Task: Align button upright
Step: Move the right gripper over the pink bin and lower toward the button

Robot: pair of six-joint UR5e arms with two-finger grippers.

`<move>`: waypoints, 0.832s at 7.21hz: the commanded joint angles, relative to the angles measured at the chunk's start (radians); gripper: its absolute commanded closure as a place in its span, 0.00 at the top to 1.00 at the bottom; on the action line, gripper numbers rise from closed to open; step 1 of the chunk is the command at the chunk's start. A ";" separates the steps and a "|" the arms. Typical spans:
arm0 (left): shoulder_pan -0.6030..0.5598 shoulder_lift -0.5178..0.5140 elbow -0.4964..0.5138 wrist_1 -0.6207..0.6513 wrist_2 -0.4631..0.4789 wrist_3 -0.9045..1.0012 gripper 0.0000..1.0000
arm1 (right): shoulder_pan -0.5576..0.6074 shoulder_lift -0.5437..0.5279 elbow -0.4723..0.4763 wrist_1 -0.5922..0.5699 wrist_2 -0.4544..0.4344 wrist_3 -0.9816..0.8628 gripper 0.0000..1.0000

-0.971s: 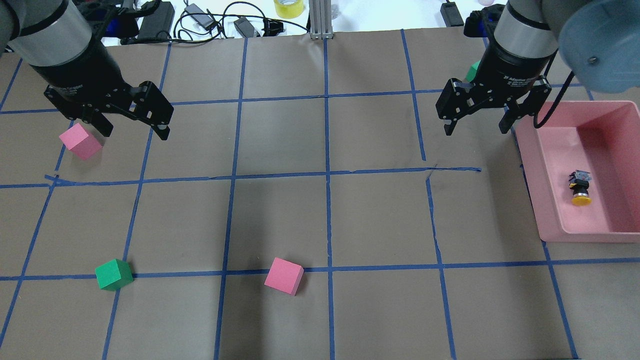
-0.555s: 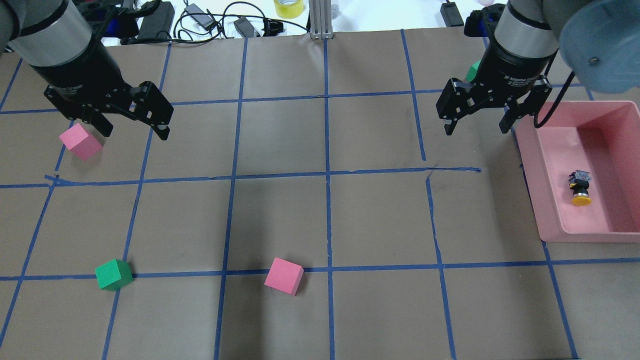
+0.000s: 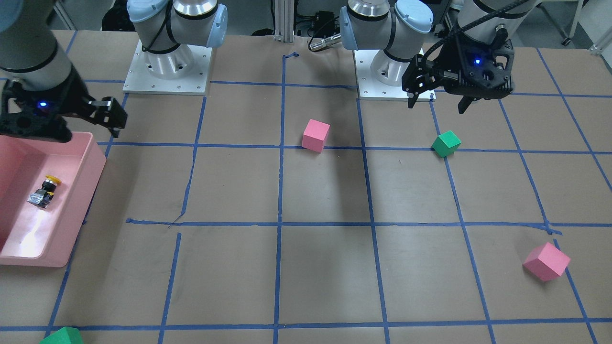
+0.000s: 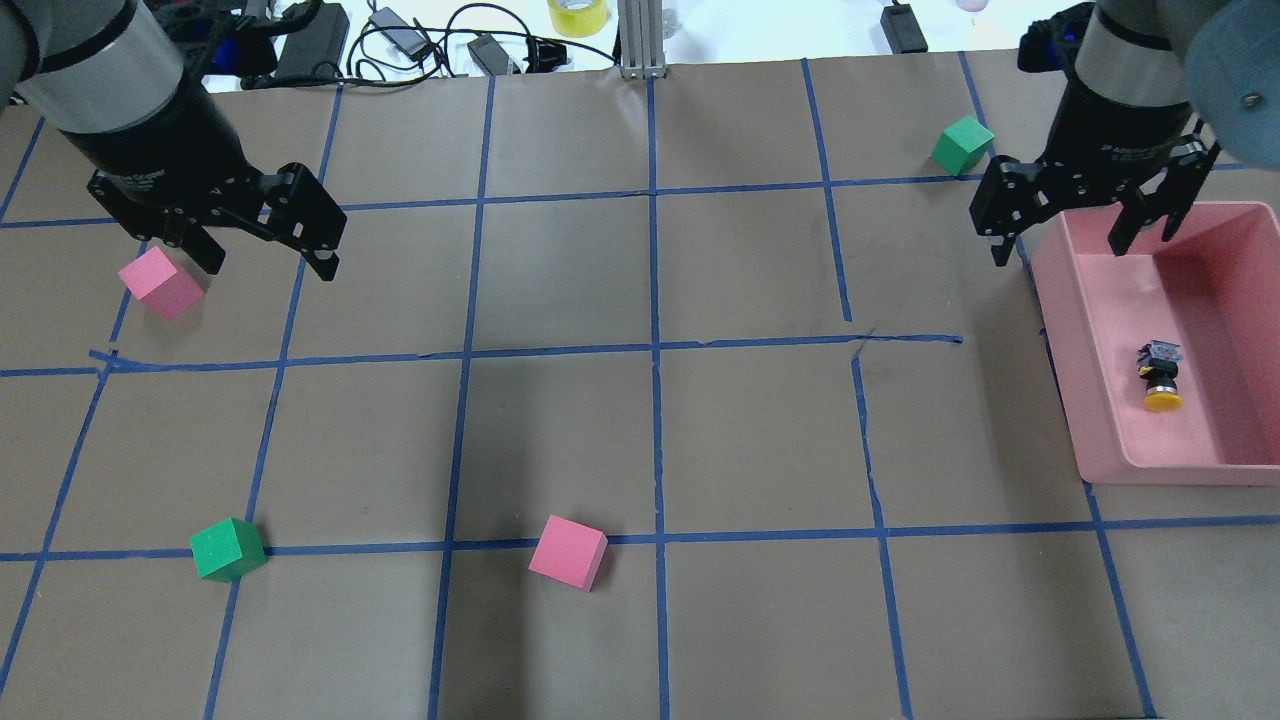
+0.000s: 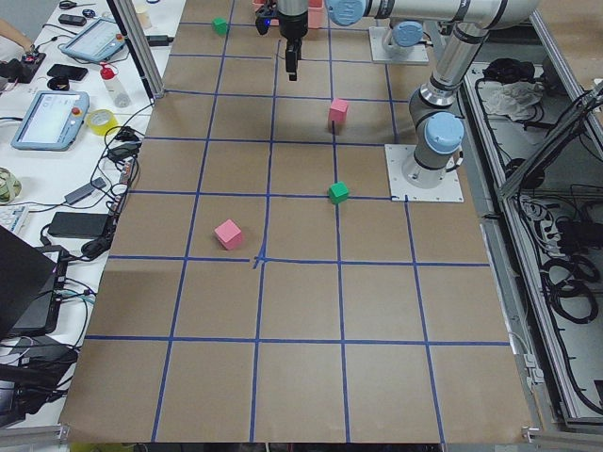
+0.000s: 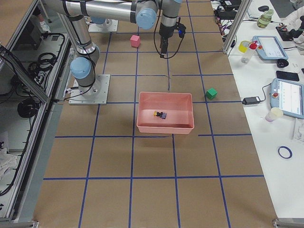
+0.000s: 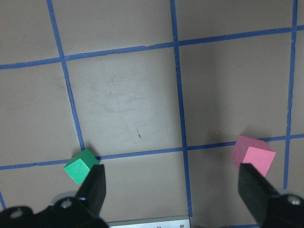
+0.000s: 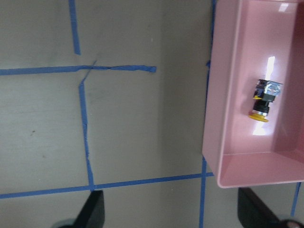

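1. Overhead exterior: the button (image 4: pixel 1161 377) lies on its side on the floor of the pink bin (image 4: pixel 1062 340), at the table's right edge. It is not upright.
2. Its long axis runs near-far on the table. The yellow cap (image 4: pixel 1163 402) points toward the robot's base side and the silvery base block (image 4: pixel 1160 352) points away.
3. The right gripper (image 4: pixel 1058 248) hangs high, to the left of the bin, fingers spread wide with nothing between them. Both fingertips are outside the bin wall.
4. Key relation: from those fingers the button lies a little to the right, apart from both tips. In the right wrist view the button (image 8: pixel 264 100) sits well ahead of the right-hand finger (image 8: pixel 259 211).
5. The finger line runs left-right, across the button's axis. I judge that orientation suits a pinch on the black collar.
6. The left gripper (image 4: pixel 268 265) is also spread and empty. It hangs high over the left part of the table, well apart from the bin.
7. Judgement: the right arm is clearly the nearer one, and the grasp is not yet begun.
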 commanded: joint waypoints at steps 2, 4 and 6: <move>0.000 0.000 -0.002 -0.001 0.003 0.002 1.00 | -0.359 0.081 0.048 -0.167 0.049 -0.322 1.00; 0.000 0.000 -0.002 -0.001 0.004 0.002 1.00 | -0.415 0.150 0.106 -0.310 0.047 -0.328 1.00; 0.000 0.002 -0.002 -0.002 0.004 0.000 1.00 | -0.417 0.172 0.159 -0.331 0.055 -0.203 1.00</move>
